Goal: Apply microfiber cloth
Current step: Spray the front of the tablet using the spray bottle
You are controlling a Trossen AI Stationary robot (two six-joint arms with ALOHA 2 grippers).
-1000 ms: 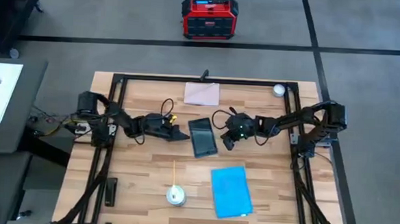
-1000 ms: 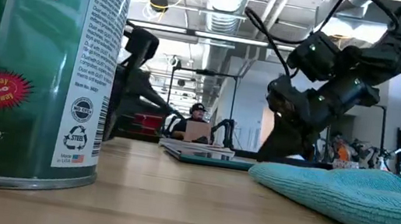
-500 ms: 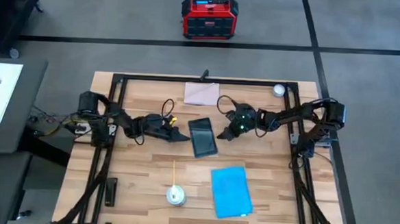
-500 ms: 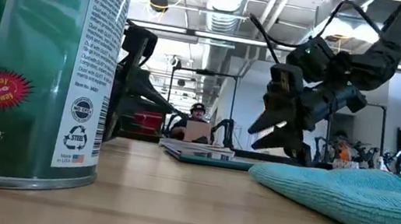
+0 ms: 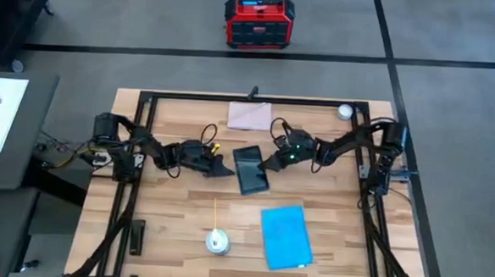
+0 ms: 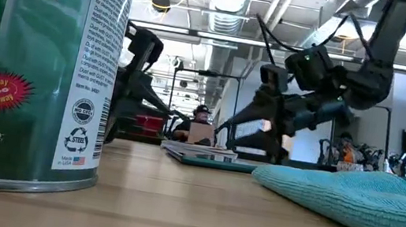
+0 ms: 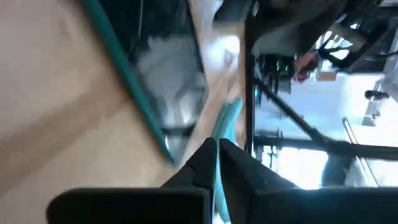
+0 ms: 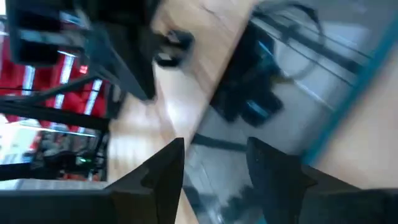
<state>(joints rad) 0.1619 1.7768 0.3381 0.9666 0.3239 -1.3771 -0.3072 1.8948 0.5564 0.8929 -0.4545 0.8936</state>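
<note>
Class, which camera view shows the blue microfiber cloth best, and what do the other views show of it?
The high view shows it best: the whole microfiber cloth lies flat on the table, clear of both arms. The low view shows only its near edge side-on. The left wrist view catches a blurred blue sliver. The right wrist view does not clearly show it.

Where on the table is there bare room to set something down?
Bare wood lies between the spray can and the left pincer, and right of the microfiber cloth. Crowded: the middle, where both pincers, right, flank the tablet.
</note>
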